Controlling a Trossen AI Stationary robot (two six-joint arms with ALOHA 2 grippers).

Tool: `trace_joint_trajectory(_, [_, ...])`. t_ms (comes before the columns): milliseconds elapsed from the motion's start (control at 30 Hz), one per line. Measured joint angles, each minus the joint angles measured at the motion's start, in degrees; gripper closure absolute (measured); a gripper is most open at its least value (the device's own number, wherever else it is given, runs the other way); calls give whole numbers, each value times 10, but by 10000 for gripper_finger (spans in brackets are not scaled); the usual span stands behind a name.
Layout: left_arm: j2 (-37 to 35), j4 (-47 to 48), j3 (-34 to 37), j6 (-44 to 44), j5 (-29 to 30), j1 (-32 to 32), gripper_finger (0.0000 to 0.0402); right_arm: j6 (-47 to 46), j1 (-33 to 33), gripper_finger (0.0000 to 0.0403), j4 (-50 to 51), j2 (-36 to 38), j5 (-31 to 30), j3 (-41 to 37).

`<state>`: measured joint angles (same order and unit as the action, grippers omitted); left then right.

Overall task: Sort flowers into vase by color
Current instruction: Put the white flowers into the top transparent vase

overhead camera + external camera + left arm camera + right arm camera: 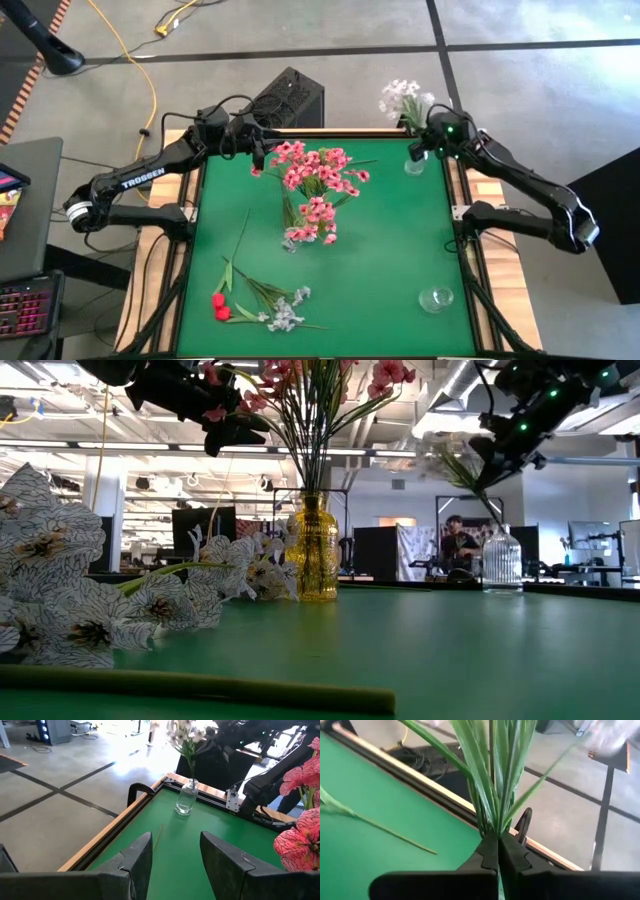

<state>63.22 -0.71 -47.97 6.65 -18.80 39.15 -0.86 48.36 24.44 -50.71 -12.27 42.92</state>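
**High view: right claw clamped on white spray at the clear vase**

High view first: I see my right claw point(428, 140) at about 1 o'clock on the green surface point(390, 250), right over the clear vase point(416, 163) near the far edge. My right wrist view shows its fingers point(489, 851) pressed together on a bunch of green stems point(492, 780); the white spray point(403, 100) fans out past the surface's far edge, its stems running down toward that vase.

My left claw point(258, 150) hangs at about 11 o'clock, just beside the pink blossoms point(318, 175). Its fingers point(134, 862) stand apart with nothing between them.

The pink blossoms fill the yellow vase point(317, 555) at the centre, standing upright.

At about 7 o'clock, loose on the surface, lie the red buds point(219, 304) and a white-grey spray point(285, 312), stems crossing. The leafy stem point(240, 238) of one red bud reaches up above them, toward 9 o'clock.

A second clear vase point(436, 298) stands at about 5 o'clock.
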Motion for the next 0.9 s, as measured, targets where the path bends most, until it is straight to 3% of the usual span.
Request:
trace_joint_trajectory(433, [0,0,0,-4,1,0,248,-40,0,382,15,67,0,-6])
trace_joint_trajectory(900, [0,0,0,1,10,0,248,-81,-19,382,-71,218,-34,-151])
